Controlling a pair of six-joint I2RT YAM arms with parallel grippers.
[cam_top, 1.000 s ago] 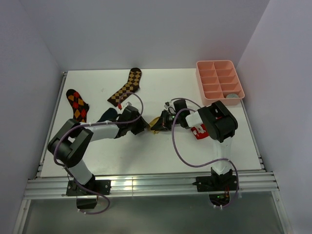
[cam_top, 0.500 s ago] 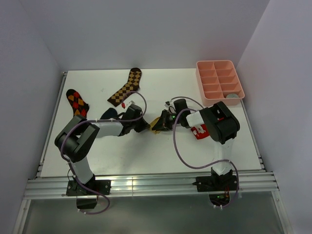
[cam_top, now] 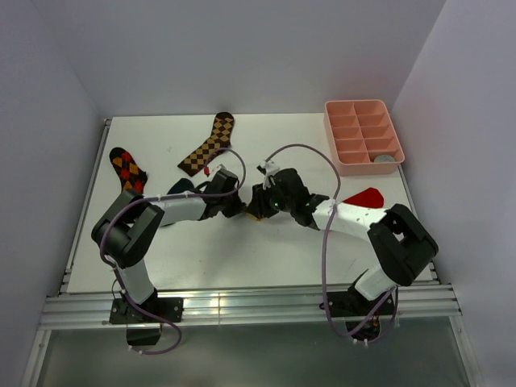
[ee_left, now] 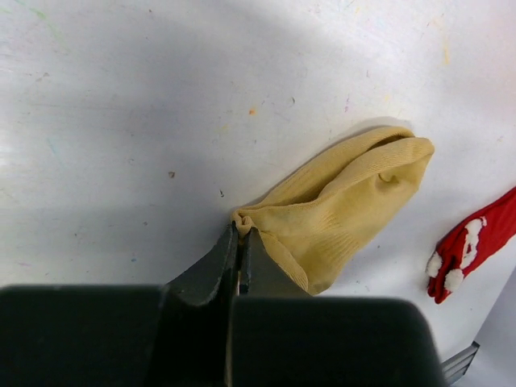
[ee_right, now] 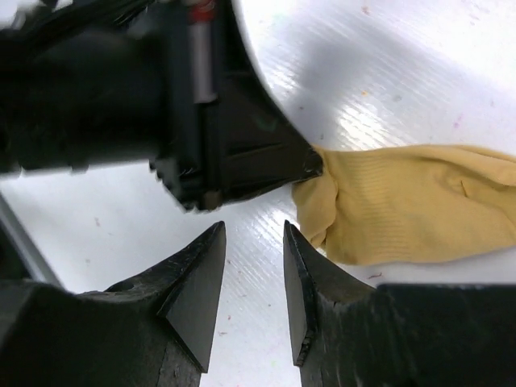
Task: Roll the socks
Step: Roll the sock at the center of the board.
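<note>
Mustard yellow sock (ee_left: 347, 205) lies mid-table between the two arms, clear of the red sock (ee_left: 472, 246). Left gripper (ee_left: 239, 239) is clenched on the sock's near corner, with a pinch of fabric caught at its tips. Right gripper (ee_right: 254, 242) stands released and empty, jaws parted just beside that same end, not touching cloth. Whether the pinched end is cuff or toe cannot be told. Assessment: roll not yet begun, grip being established. The next move likely calls for the right gripper to take the edge alongside, then turn it over without dragging.
</note>
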